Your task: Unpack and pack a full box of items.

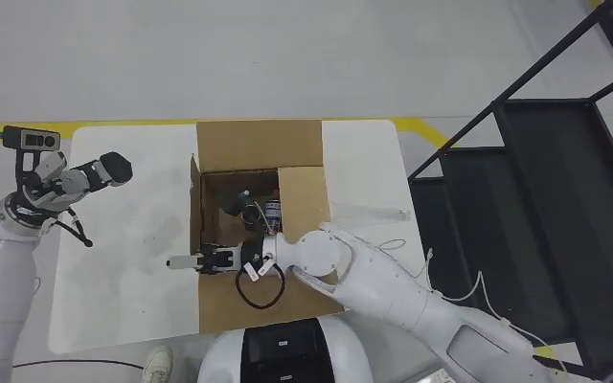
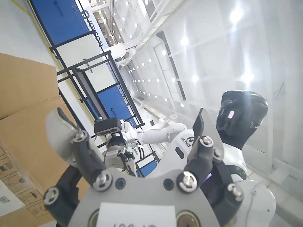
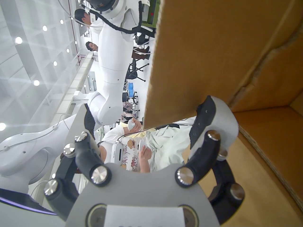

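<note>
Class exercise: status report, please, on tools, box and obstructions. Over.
Left tool open, empty, off to the box's side. Right tool open at upright side flap. Items inside box. Flap likely in its way.

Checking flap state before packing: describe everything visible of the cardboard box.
The cardboard box is brown corrugated board, standing on the white table, top open: far and near flaps splayed flat, one side flap folded over part of the opening. Dark items lie inside. Another flap's edge sits within the open right hand.
</note>
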`<state>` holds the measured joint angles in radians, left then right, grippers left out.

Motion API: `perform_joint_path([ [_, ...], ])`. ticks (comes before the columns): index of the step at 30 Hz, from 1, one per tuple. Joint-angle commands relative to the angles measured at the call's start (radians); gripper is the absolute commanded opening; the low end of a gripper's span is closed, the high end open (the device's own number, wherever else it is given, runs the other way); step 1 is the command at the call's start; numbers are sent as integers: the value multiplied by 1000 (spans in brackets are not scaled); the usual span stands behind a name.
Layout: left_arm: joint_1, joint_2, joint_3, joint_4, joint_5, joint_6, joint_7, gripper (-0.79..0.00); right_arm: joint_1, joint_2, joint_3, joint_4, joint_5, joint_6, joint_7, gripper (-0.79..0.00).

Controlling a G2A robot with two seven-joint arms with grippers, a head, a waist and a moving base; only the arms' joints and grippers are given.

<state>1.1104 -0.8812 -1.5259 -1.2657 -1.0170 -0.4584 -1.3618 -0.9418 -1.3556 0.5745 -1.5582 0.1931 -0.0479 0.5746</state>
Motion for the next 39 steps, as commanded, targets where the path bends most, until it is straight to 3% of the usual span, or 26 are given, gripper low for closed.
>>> perform_joint_path([
  [1,1,-1,-7,-2,-1,5,-5,0,39,-27,-46,37,-9,5,-20,0],
  [9,4,-6,-21,-12,10,27,-27,0,135,-120,-163,171,-98,98,-105,0],
  [14,-29,-14,7,-1,36,43,-43,0,124,-127,-159,146,-136,108,-95,0],
  [18,-68,-22,55,43,77,86,-29,0,72,-97,-124,54,-187,141,-49,0],
  [23,-113,-37,122,108,111,113,-25,0,-49,-30,-34,-112,-257,168,26,0],
  [33,-176,-55,198,220,226,118,1,0,-363,101,290,-403,-234,94,207,0],
  [39,-208,-54,252,264,459,123,83,0,-516,148,487,-515,-175,33,269,0],
])
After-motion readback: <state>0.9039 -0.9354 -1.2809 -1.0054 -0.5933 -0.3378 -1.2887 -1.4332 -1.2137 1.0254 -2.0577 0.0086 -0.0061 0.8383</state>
